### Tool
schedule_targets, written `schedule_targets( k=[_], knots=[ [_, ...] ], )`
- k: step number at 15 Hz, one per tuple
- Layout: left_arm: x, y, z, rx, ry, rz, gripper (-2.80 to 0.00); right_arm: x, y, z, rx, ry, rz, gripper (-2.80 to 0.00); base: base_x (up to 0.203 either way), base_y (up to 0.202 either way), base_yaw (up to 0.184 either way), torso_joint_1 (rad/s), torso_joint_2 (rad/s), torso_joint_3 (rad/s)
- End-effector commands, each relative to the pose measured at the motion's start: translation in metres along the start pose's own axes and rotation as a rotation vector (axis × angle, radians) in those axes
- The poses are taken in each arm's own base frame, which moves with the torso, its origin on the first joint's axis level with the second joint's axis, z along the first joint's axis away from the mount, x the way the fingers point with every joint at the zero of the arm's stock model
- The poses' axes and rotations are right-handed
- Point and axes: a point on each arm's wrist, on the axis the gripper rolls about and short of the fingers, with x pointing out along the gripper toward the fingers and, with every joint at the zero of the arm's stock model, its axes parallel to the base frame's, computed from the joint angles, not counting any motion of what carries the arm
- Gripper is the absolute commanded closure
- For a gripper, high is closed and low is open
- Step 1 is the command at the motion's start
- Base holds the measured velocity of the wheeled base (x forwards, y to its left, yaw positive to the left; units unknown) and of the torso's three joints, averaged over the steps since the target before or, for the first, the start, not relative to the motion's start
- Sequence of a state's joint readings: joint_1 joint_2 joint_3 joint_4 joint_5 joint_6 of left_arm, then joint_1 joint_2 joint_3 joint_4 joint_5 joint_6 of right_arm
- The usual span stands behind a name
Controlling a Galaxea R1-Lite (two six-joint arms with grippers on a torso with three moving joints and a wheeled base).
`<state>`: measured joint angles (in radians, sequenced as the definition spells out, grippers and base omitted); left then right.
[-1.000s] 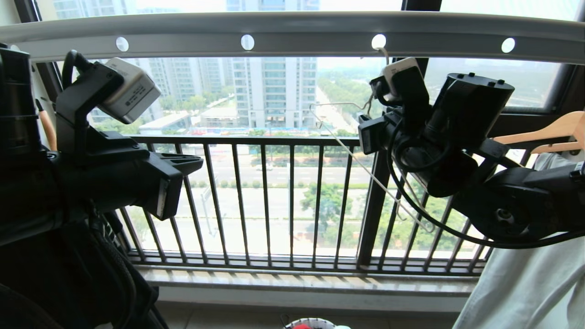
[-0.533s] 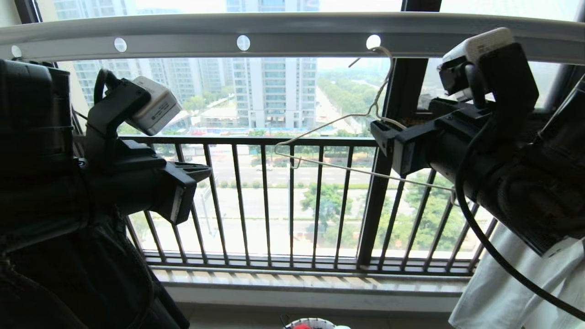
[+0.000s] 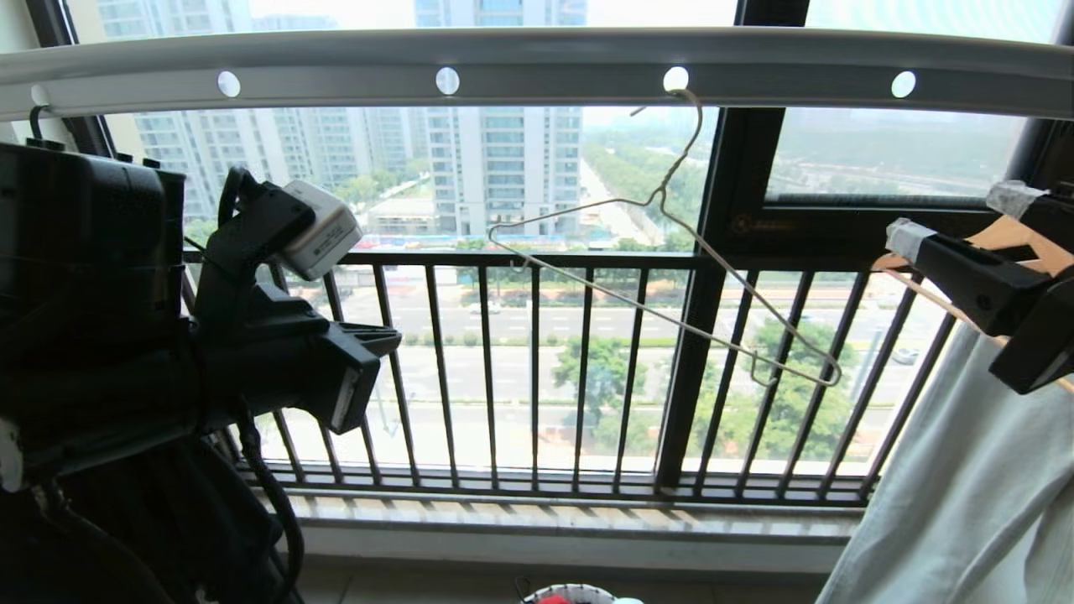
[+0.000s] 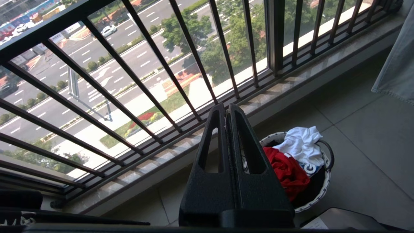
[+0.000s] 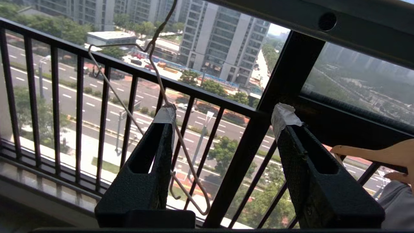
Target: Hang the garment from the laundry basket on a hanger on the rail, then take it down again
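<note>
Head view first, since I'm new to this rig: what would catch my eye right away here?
The bare wire hanger, hooked on the grey rail and hanging tilted against the window, empty. Low on the floor, the laundry basket holds the red garment beside a white T-shirt. The right tool is open at the right edge; the left tool is shut.

A lone white "G" on a blue patch by the white T-shirt (image 4: 302, 145) in the laundry basket (image 4: 323, 189).
</note>
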<state>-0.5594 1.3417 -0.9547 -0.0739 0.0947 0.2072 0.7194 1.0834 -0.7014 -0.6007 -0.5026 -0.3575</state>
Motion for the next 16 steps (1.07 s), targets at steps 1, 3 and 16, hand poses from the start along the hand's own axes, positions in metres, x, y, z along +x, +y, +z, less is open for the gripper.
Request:
schedule_targets(
  k=[1,3,16],
  knots=[
    [-0.013,0.000,-0.004,-0.004,-0.010,0.002,0.00,-0.020,-0.022,-0.003,0.012,0.016,-0.070,0.00,0.000,0.000,0.000,0.000,0.00,0.000],
    [-0.024,0.000,-0.016,-0.013,0.003,0.004,0.00,-0.037,-0.030,-0.007,0.018,0.055,-0.075,0.00,0.000,0.000,0.000,0.000,0.00,0.000],
    [-0.200,-0.013,-0.123,-0.432,-0.409,0.497,0.00,-0.152,-0.061,-0.056,0.038,0.319,-0.555,0.00,0.000,0.000,0.000,0.000,0.00,0.000]
  ],
)
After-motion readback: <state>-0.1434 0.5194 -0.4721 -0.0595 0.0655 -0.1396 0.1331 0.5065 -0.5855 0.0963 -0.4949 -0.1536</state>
